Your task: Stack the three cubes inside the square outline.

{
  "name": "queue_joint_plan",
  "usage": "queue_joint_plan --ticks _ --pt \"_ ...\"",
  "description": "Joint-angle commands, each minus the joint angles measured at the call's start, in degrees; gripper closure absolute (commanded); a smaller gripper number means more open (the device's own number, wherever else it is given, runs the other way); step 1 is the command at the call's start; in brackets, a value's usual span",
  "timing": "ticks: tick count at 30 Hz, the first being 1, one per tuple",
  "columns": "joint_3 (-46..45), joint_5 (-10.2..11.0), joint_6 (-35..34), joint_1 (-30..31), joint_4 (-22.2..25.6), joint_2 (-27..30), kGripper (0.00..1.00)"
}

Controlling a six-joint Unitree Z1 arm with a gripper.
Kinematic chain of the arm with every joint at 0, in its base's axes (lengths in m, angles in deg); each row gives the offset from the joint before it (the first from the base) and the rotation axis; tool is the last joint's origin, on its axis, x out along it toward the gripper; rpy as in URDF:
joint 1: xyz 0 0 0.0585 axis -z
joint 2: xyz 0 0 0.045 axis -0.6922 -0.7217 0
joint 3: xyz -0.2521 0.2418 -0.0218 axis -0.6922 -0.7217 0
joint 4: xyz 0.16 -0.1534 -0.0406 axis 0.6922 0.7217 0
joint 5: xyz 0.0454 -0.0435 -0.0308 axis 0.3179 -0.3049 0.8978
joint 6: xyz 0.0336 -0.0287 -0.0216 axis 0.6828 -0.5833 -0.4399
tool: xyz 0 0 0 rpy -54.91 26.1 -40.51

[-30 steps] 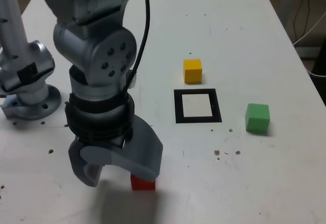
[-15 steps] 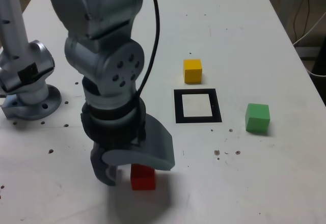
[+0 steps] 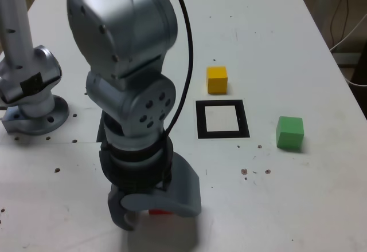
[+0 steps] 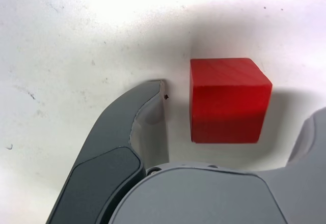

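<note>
Red cube (image 4: pixel 228 99), the piece under approach, lay in the lower centre of the exterior view, almost wholly hidden there beneath the gripper (image 3: pixel 152 209), with only a sliver of red showing (image 3: pixel 160 211). Reading that view from left to right: the arm's grey base (image 3: pixel 31 100) stood at the left edge; the gripper hung over the red cube; the square outline (image 3: pixel 222 119) lay near mid-frame with its white centre bare; the yellow cube (image 3: pixel 217 79) sat just above the outline; the green cube (image 3: pixel 289 132) sat at the right, apart from the outline. In the wrist view the jaws were spread, one dark finger (image 4: pixel 130 127) beside one flat face of the red cube with a narrow gap between them, the other finger at the far side of the cube (image 4: pixel 310 132), also apart from it. The cube appeared solid, rigid and probably light, with flat parallel faces and sharp edges; its surface looked smooth, so some slip was judged possible. A hold across the two opposite side faces, low and centred, was judged best. No cube yet lay inside the outline.
</note>
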Motion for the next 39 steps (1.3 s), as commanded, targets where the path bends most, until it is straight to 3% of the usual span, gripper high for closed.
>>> queue_joint_plan --ticks 1,7,21,25,28,33,39 --pt "-0.4 -0.4 0.2 0.0 0.2 0.0 0.19" --pt "-0.8 -1.0 0.8 -0.1 0.6 0.2 0.41" --pt "-0.2 1.1 1.8 0.0 1.1 0.6 0.64" --pt "0.6 2.9 1.7 0.0 2.0 1.2 0.73" --pt "1.5 5.0 1.6 -0.1 3.9 2.2 0.79" --pt "3.7 7.2 2.6 -0.9 10.7 3.9 0.81" --pt "6.2 9.2 10.8 -4.7 16.9 6.0 0.83"
